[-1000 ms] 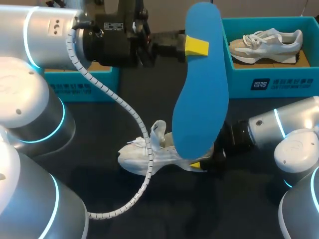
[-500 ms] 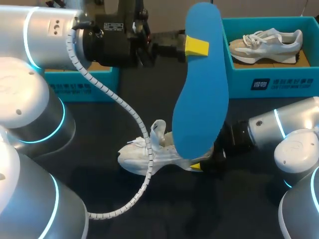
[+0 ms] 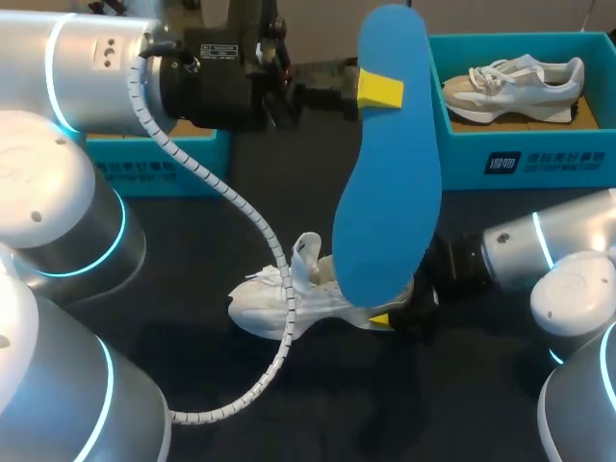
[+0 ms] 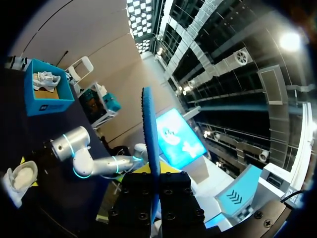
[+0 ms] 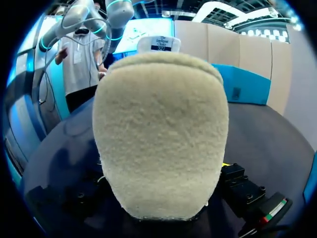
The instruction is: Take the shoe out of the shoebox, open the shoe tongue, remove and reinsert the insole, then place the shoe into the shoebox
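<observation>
My left gripper [image 3: 378, 91] is shut on the blue insole [image 3: 390, 164] and holds it at a tilt, broad side up, high above the table. In the left wrist view the insole [image 4: 150, 139] stands edge-on between that gripper's [image 4: 154, 184] fingers. Below it the white shoe [image 3: 298, 294] lies on the dark table, toe to the left, tongue lifted. My right gripper [image 3: 395, 313] is open at the shoe's heel. In the right wrist view the shoe's fuzzy heel [image 5: 161, 134] fills the space between the spread fingers [image 5: 242, 187]. The blue shoebox [image 3: 539, 159] stands at the back right.
A second pale shoe [image 3: 515, 87] lies inside the shoebox. Another blue box [image 3: 164, 168] sits at the back left, mostly hidden behind my left arm. A white coiled cable [image 3: 260, 241] hangs from the left arm down across the shoe's laces.
My right arm has shifted very slightly at the shoe's heel. The left arm, the insole and the shoe have stayed where they were.
</observation>
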`<action>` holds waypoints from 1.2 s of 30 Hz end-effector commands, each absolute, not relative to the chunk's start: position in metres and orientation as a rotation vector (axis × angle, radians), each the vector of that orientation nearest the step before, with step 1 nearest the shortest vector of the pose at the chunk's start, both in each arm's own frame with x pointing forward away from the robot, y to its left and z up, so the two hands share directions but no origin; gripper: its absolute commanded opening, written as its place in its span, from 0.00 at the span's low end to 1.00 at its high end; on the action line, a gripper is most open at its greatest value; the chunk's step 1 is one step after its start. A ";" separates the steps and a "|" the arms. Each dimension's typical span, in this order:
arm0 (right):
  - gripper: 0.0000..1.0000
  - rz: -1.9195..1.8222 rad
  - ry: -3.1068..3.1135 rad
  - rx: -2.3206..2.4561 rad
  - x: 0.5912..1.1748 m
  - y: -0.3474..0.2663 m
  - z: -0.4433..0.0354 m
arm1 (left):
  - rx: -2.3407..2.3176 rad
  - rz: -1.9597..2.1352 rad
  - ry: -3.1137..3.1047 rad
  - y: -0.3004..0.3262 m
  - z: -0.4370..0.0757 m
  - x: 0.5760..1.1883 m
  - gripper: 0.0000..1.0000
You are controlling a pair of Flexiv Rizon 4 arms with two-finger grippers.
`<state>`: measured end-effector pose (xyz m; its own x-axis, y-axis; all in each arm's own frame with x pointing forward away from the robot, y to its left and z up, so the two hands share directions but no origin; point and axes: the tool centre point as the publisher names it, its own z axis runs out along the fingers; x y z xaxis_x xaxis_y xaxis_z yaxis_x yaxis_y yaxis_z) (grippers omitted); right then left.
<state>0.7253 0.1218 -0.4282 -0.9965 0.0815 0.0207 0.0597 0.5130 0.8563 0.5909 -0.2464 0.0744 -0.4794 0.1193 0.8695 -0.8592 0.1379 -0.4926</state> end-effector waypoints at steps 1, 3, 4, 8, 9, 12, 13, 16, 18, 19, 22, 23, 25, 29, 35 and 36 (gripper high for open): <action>1.00 1.492 2.727 0.162 0.722 0.116 -0.430 | 0.741 1.474 -1.578 -0.247 0.074 0.590 0.00; 1.00 1.478 2.734 0.172 0.719 0.113 -0.428 | 0.741 1.474 -1.578 -0.247 0.074 0.590 0.00; 1.00 1.470 2.739 0.180 0.718 0.112 -0.427 | 0.741 1.474 -1.578 -0.247 0.074 0.590 0.00; 1.00 1.411 2.771 0.197 0.717 0.104 -0.421 | 0.741 1.474 -1.578 -0.247 0.074 0.590 0.00; 1.00 1.393 2.780 0.205 0.716 0.103 -0.419 | 0.741 1.474 -1.578 -0.247 0.074 0.590 0.00; 1.00 1.303 2.823 0.241 0.715 0.097 -0.412 | 0.741 1.474 -1.578 -0.247 0.074 0.590 0.00; 1.00 1.283 2.829 0.251 0.715 0.096 -0.410 | 0.741 1.474 -1.578 -0.247 0.074 0.590 0.00; 1.00 1.216 2.855 0.283 0.715 0.092 -0.403 | 0.741 1.474 -1.578 -0.247 0.074 0.590 0.00; 1.00 1.176 2.869 0.280 0.715 0.092 -0.396 | 0.741 1.474 -1.578 -0.247 0.074 0.590 0.00; 1.00 1.142 2.879 0.285 0.715 0.092 -0.393 | 0.741 1.474 -1.578 -0.247 0.074 0.590 0.00; 1.00 1.064 2.893 0.293 0.715 0.092 -0.381 | 0.741 1.474 -1.578 -0.247 0.074 0.590 0.00; 1.00 1.045 2.890 0.296 0.715 0.091 -0.377 | 0.741 1.474 -1.578 -0.247 0.074 0.590 0.00; 1.00 0.970 2.898 0.303 0.715 0.090 -0.369 | 0.741 1.474 -1.578 -0.247 0.074 0.590 0.00; 1.00 0.853 2.917 0.322 0.715 0.089 -0.357 | 0.741 1.474 -1.578 -0.247 0.074 0.590 0.00; 1.00 0.740 2.933 0.337 0.716 0.091 -0.344 | 0.741 1.474 -1.578 -0.247 0.074 0.590 0.00; 1.00 0.720 2.936 0.349 0.716 0.091 -0.343 | 0.741 1.474 -1.578 -0.247 0.074 0.590 0.00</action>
